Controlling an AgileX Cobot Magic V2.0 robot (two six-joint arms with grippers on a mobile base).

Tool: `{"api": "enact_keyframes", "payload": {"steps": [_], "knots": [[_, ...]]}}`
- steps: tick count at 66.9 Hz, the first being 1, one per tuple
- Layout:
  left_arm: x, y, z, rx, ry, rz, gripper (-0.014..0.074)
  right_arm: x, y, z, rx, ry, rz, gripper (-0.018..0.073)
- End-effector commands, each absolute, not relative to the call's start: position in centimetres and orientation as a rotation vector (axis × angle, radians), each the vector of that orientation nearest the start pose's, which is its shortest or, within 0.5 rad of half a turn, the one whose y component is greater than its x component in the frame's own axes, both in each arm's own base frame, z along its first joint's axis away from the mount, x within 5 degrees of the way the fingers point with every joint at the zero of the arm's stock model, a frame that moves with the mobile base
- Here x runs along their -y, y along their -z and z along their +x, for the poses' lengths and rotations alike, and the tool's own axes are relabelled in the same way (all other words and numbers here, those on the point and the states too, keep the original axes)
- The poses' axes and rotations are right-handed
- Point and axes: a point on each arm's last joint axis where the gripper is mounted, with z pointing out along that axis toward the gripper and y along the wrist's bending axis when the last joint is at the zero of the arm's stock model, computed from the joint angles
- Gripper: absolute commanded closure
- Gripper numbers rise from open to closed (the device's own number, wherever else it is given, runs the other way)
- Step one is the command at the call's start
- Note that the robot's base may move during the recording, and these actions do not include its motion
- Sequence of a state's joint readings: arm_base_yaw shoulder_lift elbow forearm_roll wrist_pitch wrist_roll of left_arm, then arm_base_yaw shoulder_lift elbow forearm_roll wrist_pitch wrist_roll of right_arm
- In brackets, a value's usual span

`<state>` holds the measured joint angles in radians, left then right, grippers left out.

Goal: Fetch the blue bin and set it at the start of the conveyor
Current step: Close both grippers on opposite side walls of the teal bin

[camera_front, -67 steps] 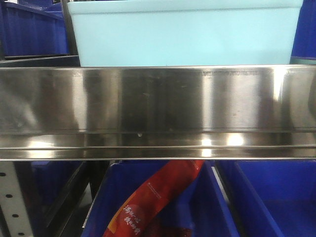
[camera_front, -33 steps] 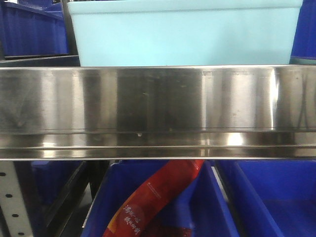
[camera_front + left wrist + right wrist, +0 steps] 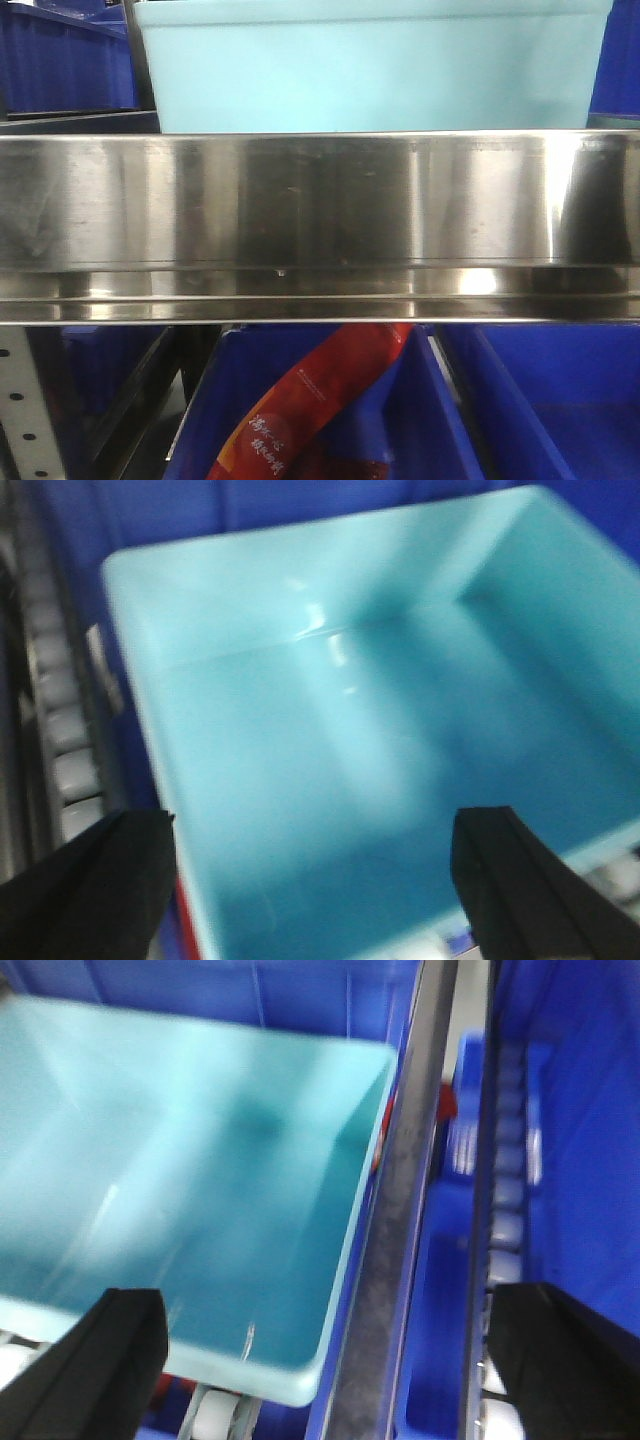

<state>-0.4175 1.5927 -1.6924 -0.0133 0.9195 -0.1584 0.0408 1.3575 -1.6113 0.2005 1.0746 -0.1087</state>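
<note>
exterior front-facing view is showing the blue bin (image 3: 370,70) sitting above the steel rail (image 3: 320,220); left gripper (image 3: 320,820) and right gripper (image 3: 330,1300) are hovering over it, both released, jaws spread wide.

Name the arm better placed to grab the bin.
Likely left. The left end effector is centred over the blue bin; the right end effector straddles its edge, a metal rail and a dark-blue crate.

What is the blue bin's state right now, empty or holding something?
Empty. Both wrist views look down into the blue bin and show only bare turquoise floor and walls, though both are blurred.
</note>
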Motion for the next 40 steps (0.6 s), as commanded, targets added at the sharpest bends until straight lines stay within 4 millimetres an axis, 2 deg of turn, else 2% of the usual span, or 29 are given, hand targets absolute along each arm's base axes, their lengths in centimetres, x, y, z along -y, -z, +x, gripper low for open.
{"api": "enact_keyframes", "payload": {"steps": [1,13,23,40], "knots": [[14.0,-40.3,34.0,-2.348,0.287,0.256,0.0132,-2.9,-44.5,29.6,-2.327,-0.219,-0.151,0.0012],[13.6,-37.7,36.7,-2.4,0.217,0.238,0.0132,-3.0,-41.5,34.2,-2.389,-0.22,-0.138,0.0012],[14.1,-35.7,38.1,-2.432,0.2,0.245,0.0132,-3.1,-38.7,36.9,-2.424,-0.22,-0.123,0.0012],[14.4,-34.2,39.1,-2.445,0.198,0.244,0.0132,-3.2,-35.5,39.5,-2.476,-0.22,-0.11,0.0012]]}}
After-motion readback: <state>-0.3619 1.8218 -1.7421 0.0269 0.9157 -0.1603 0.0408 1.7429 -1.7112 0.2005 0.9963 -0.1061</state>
